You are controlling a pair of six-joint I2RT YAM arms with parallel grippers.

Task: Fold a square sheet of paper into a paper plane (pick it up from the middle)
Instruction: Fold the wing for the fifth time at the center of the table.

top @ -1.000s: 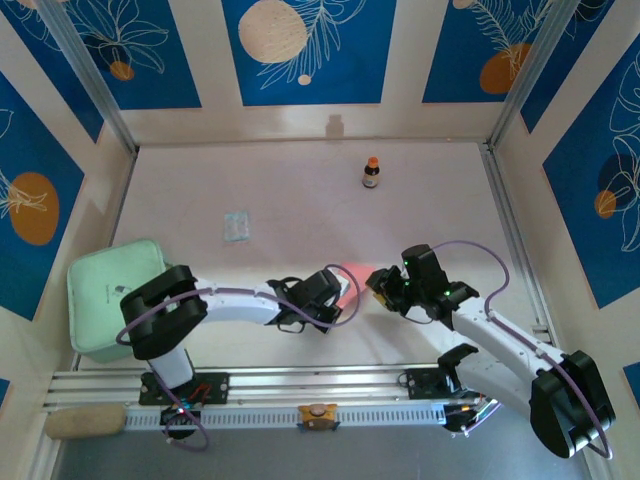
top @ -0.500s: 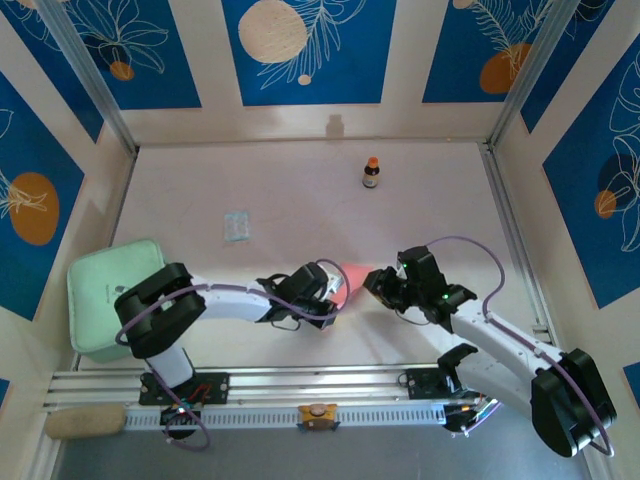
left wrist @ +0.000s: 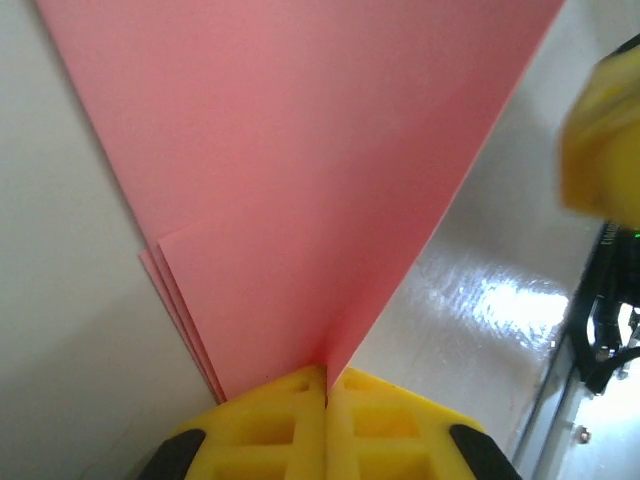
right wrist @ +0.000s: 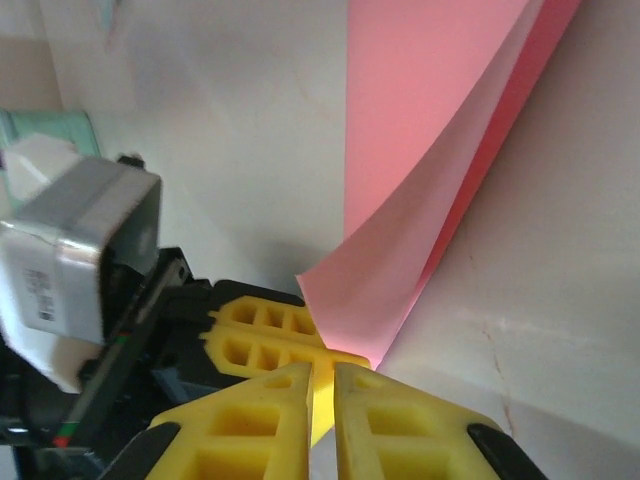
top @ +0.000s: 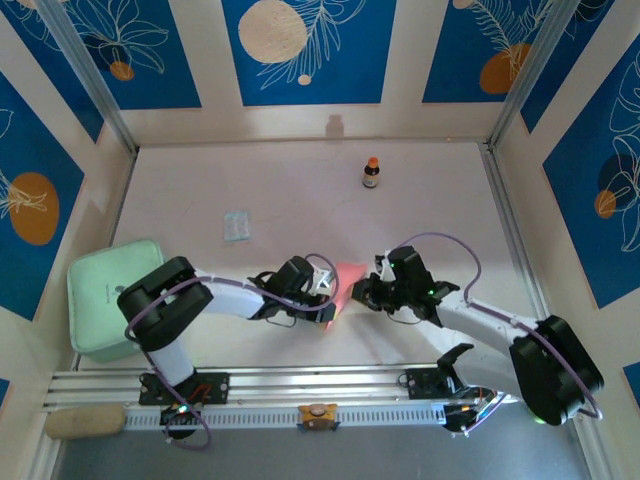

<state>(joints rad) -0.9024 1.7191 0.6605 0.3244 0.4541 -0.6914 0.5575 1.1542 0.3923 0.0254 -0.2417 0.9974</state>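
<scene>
The square sheet of paper (top: 346, 279), salmon pink and folded into layers, stands off the table between the two arms. My left gripper (top: 327, 301) is shut on its lower edge; in the left wrist view the yellow fingertips (left wrist: 290, 400) press together on the paper (left wrist: 300, 150) at the left gripper (left wrist: 326, 375). My right gripper (top: 363, 292) faces it from the right. In the right wrist view the right gripper (right wrist: 322, 372) keeps a narrow slit with nothing in it. A loose paper flap (right wrist: 420, 200) ends just above its tips, and the left gripper's fingers (right wrist: 255, 335) lie right behind.
A small brown bottle (top: 371, 173) stands at the back. A pale bluish packet (top: 236, 226) lies left of centre. A mint-green box (top: 105, 295) sits at the left edge. A metal rail (top: 320, 385) runs along the front, with a beige roll (top: 85, 422) at its left end.
My right gripper has slid left up to the paper and its jaws have narrowed to a slit. My left gripper has turned in place, still holding the paper.
</scene>
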